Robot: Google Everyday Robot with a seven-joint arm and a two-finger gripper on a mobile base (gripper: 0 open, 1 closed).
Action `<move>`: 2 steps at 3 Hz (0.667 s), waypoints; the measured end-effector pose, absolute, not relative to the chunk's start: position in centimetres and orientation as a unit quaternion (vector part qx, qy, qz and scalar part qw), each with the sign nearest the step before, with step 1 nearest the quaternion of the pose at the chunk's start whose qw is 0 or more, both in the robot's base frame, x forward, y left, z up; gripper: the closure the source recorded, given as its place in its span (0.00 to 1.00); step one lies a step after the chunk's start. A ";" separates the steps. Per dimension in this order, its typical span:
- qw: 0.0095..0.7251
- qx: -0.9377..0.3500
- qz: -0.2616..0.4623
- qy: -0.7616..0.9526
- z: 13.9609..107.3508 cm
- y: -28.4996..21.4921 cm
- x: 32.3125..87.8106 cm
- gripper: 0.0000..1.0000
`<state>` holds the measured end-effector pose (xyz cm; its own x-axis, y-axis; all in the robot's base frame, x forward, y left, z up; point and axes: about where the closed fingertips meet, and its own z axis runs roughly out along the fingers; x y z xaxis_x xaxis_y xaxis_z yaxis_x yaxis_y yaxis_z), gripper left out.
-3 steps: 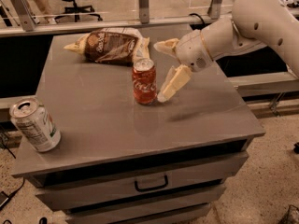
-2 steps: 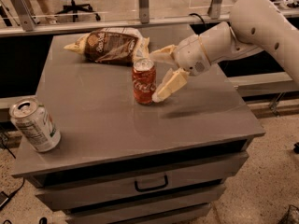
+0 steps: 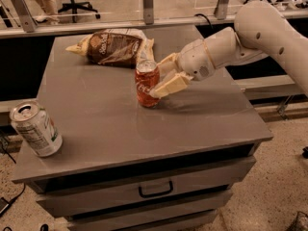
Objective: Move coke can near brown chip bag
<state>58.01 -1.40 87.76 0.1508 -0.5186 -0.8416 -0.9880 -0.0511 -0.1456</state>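
Observation:
The red coke can (image 3: 146,83) stands upright near the middle of the grey table (image 3: 96,129). The brown chip bag (image 3: 113,46) lies just behind it at the table's back, slightly to the left. My gripper (image 3: 157,79) reaches in from the right at can height. Its fingers are closed on the can's right side. The near finger (image 3: 169,85) lies against the can's front right, and the far finger (image 3: 166,61) sits behind the can's top. The can rests on the table.
A white and green can (image 3: 35,129) stands at the table's front left corner. The table has a drawer with a handle (image 3: 155,190) below its front edge. A glass railing and office chairs are behind the table.
My gripper has moved left toward the coke can, and its fingers are now closed on the can instead of standing beside it. The can and the bag have not moved.

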 end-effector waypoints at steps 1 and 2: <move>0.391 -0.651 0.322 0.565 88.4 -0.5 58.8 0.43; 0.397 -0.648 0.329 0.561 88.8 -0.1 59.3 0.37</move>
